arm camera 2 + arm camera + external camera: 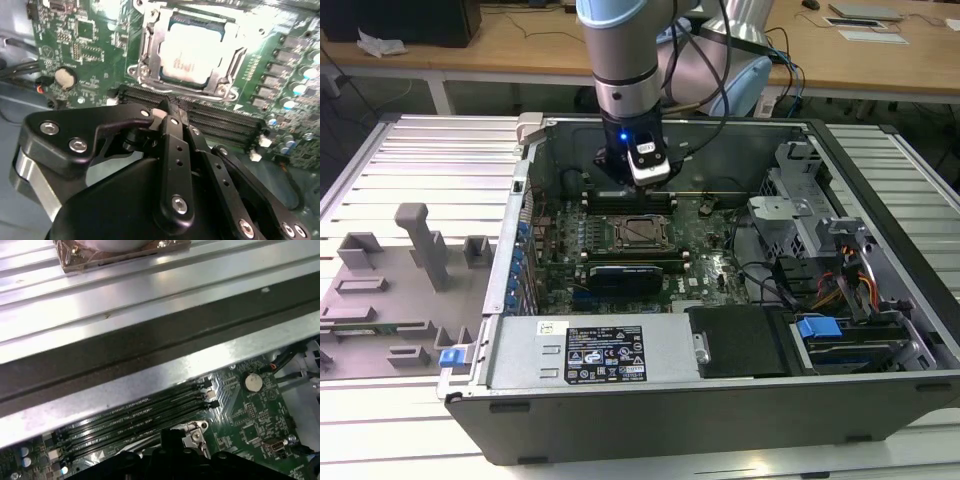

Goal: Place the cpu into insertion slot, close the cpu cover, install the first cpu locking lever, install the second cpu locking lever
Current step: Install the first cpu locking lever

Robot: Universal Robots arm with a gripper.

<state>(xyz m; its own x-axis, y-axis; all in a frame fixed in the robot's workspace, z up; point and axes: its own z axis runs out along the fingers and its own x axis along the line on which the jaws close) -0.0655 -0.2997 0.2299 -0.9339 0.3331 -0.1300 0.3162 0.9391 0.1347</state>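
Already seated, cpu (200, 55) lay in its socket under the cpu cover (150, 50) (frame down), end effector (172, 112) fingers together, empty, above memory slots (220, 120).

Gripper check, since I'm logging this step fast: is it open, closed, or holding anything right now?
Gripper: closed, fingers together and holding nothing, above the memory slots beside the cpu, which sits in its socket under the cpu cover.
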